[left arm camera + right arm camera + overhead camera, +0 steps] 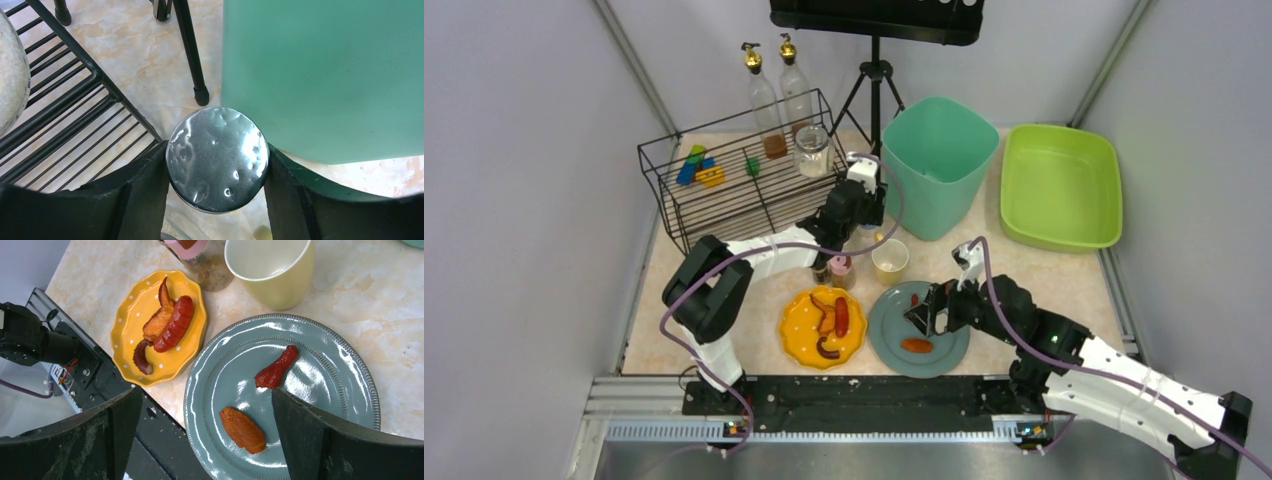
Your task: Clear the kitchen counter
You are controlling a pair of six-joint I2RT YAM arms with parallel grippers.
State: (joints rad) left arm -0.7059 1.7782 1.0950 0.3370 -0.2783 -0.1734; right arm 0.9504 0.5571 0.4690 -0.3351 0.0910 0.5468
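Kitchen counter (1074,268): lid (216,159) hides what's below (L cam).

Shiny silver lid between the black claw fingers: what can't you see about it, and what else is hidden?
- Left wrist view: the round shiny silver lid covers whatever container is underneath.
- Left wrist view: how hard the left claw squeezes it; can't tell by eye.
- Top view: the coloured pieces in the black wire rack are too small to name.
- Right wrist view: the top edge cuts off the pink-capped glass shaker.
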